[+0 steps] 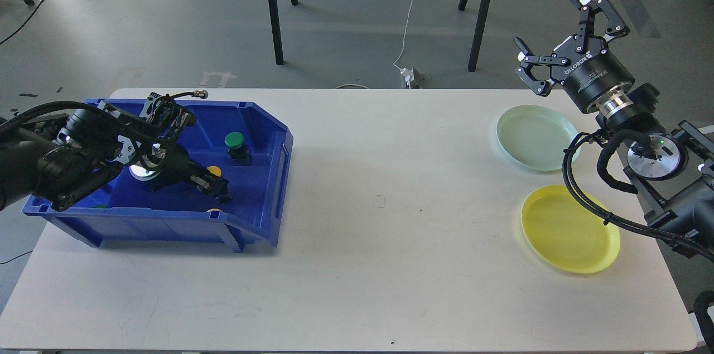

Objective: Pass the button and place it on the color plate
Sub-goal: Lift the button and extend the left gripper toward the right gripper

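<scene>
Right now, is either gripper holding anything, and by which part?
The right gripper is open and empty. The left gripper is down in the blue bin by a yellow button; any hold cannot be told.

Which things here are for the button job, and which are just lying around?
For the job:
- green-capped push button
- blue plastic bin
- pale green round plate
- yellow round plate
- left claw
- right claw

Just lying around:
- white cable on floor
- black stand legs
</scene>
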You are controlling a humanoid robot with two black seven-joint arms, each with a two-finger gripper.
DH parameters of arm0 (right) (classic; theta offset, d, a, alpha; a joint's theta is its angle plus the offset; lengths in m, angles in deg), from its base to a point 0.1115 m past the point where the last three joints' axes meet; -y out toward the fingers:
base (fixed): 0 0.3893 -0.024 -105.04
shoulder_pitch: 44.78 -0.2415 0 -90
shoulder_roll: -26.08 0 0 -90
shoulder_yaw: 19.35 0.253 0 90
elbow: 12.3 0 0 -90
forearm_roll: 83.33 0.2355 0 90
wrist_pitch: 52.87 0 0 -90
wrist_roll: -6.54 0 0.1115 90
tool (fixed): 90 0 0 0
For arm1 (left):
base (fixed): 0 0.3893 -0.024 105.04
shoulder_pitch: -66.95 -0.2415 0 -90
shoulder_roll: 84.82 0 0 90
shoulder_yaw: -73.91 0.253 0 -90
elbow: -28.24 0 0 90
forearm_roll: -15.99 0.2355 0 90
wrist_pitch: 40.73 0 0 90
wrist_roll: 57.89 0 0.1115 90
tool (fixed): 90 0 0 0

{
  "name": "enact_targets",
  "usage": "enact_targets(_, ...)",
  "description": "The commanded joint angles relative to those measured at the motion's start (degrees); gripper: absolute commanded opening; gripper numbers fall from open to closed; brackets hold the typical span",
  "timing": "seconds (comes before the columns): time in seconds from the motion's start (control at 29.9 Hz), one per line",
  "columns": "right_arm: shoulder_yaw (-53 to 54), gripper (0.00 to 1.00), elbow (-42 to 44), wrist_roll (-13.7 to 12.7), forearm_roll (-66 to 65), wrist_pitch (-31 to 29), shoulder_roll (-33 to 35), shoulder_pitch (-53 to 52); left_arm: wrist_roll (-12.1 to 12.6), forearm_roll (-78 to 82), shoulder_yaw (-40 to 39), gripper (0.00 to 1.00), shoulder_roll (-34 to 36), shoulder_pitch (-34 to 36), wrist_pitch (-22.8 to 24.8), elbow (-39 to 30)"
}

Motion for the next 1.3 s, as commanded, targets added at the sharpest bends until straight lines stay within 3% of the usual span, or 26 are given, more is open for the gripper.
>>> enact_targets(0.0, 0.0, 0.99, 0.0, 0.0, 0.0, 0.0, 0.0, 0.06, 0.0, 0.01, 0.07, 0.1, 0.02, 0.1, -0.47, -0.05)
enact_targets(0.3, 0.0, 0.99, 0.0, 0.0, 0.0, 0.0, 0.44, 0.14, 0.0, -0.34, -0.1, 0.09, 1.24, 4.12, -0.47, -0.39)
enact_targets(0.6, 0.08, 0.99, 0.62, -0.61, 0.0, 0.0, 0.52, 0.41, 0.0, -0.96, -3.87, 0.09, 10.91, 12.66, 1.28, -7.16)
enact_targets(0.94, 0.0, 0.99, 4.13, -1.58, 2.55, 0.0, 1.67, -1.44, 0.0, -1.39, -15.55, 0.1, 19.79, 14.25, 1.96, -23.93)
enact_targets(1.1, -0.53, 0.99, 3.61, -1.15, 1.76, 0.0, 3.33, -1.7, 0.0, -17.52, -25.31, 0.1, 19.45, 12.75, 1.96, -29.66)
enact_targets(1.27, -1.93, 0.99, 2.91, -1.06, -0.34, 0.0, 6.05, -3.63, 0.0, -37.05, -29.45, 0.1, 13.04, 12.31, 1.96, -28.79)
